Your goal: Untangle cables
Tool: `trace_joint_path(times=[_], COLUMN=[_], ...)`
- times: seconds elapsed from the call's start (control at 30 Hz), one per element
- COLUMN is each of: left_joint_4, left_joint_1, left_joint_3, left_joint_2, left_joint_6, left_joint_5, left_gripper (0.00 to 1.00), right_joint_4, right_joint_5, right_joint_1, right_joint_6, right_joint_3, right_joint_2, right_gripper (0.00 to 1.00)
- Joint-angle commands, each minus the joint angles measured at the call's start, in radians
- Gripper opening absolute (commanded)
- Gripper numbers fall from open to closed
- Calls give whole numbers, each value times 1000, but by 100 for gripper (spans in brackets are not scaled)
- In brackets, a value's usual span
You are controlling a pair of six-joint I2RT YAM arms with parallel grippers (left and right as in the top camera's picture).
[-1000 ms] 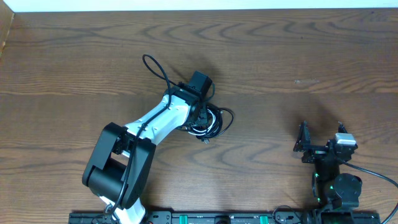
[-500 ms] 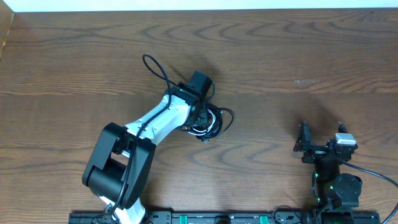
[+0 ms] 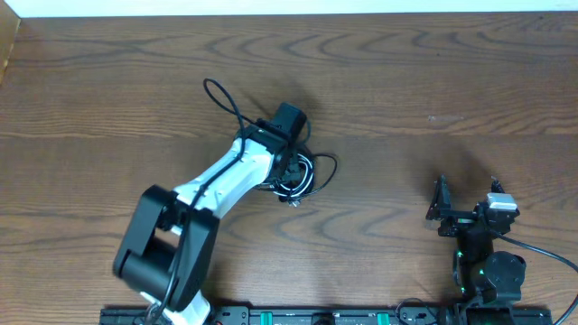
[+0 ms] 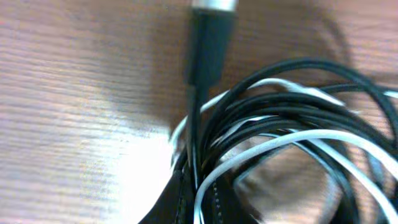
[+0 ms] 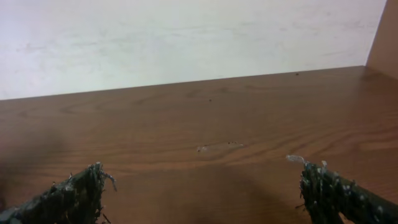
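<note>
Nearest the robot's base, well to the right of the tangle of cables (image 3: 305,176), the right fingers (image 5: 78,190) were spread wide with nothing between them, over the bare brown wood-grain table (image 3: 433,81). At mid-table the black cable (image 4: 298,68) was coiled in several loops, and the white cable (image 4: 311,137) was threaded through them. The left fingers (image 4: 177,199) were closed tight on strands at the tangle's edge. A black plug (image 4: 208,37) with a silver tip was seen at the tangle's rim, touching it. From above, the tangle's left part was covered by the left arm (image 3: 226,176). The close view was blurred, so the crossings could not be traced. Beyond the tangle, the table was met by a pale wall (image 5: 186,31).
</note>
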Motion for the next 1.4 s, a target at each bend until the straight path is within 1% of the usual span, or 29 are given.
trace_joint_path(times=[0.0,0.1,0.2,0.3,0.67,1.37], left_joint_4=[-9,-37,-54,-51,-39,-38], left_joint_1=[15,27,34,34,34,34], left_joint_3=[5,5,3,-11,-12,-12], left_joint_2=[-156,-238,-259,-241,-151,-148], left_joint_6=[-5,-5,17,26,28,29], left_joint_5=[-17,-18,-26,-54,-54,-54], left_gripper=[7,8,8,8,8,8], right_joint_4=[-4,-4,-4,-4,-4,-4], right_joint_5=[1,1,1,1,1,1], right_joint_1=[8,8,8,8,8,8], right_joint_6=[-6,-6,-6,-6,-6,-6], right_joint_3=[-1,-1,-1,-1,-1,-1], right_joint_2=[-2,-2,-2,-2,-2,-2], right_gripper=[99,99,99,99,99,99])
